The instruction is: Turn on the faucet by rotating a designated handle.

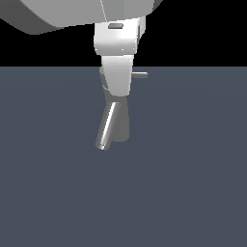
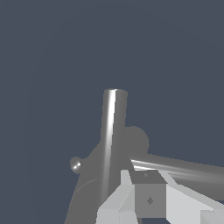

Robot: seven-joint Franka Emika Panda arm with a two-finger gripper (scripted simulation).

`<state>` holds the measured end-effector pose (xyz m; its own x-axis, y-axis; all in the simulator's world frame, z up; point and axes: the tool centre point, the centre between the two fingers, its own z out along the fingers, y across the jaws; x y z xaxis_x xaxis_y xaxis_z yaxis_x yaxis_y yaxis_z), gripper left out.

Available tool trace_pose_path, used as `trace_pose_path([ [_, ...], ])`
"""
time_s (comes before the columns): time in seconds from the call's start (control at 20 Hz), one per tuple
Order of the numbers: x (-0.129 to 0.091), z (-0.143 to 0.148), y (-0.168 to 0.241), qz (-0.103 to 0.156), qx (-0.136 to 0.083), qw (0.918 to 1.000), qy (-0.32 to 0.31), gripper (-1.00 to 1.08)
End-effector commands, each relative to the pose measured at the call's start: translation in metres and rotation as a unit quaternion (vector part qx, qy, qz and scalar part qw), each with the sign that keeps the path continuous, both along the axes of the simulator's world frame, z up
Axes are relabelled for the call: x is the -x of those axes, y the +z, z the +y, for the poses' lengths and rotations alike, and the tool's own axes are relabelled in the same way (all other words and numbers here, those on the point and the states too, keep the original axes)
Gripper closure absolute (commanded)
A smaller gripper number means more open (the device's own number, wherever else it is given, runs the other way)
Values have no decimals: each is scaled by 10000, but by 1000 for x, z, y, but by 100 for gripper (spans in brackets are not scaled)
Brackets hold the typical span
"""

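The dark grey faucet (image 1: 121,126) stands upright on the floor, and its shiny slanted spout (image 1: 107,126) points down toward the exterior view's left. The thin grey handle (image 1: 141,75) sticks out sideways from the cap toward the exterior view's right. My white gripper (image 1: 116,82) hangs in front of the faucet's top and hides the cap. In the wrist view, the spout (image 2: 112,131) runs away from the camera and the handle (image 2: 188,171) passes just beyond my gripper (image 2: 148,192). The frames do not show how the jaws stand, or whether they touch the handle.
The bulky white arm (image 1: 72,12) fills the top of the exterior view. A small rounded stub (image 2: 75,165) juts from the faucet body on the side away from the handle. Flat blue-grey floor (image 1: 193,193) surrounds the faucet.
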<state>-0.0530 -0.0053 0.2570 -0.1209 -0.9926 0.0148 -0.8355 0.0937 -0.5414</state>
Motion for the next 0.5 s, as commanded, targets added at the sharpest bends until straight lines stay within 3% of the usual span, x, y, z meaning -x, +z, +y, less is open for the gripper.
trace_pose_path([
  [0.0, -19, -22, 13, -129, -72, 9997, -211, 108],
  [0.45, -38, -48, 29, -115, -43, 9992, -393, 108],
])
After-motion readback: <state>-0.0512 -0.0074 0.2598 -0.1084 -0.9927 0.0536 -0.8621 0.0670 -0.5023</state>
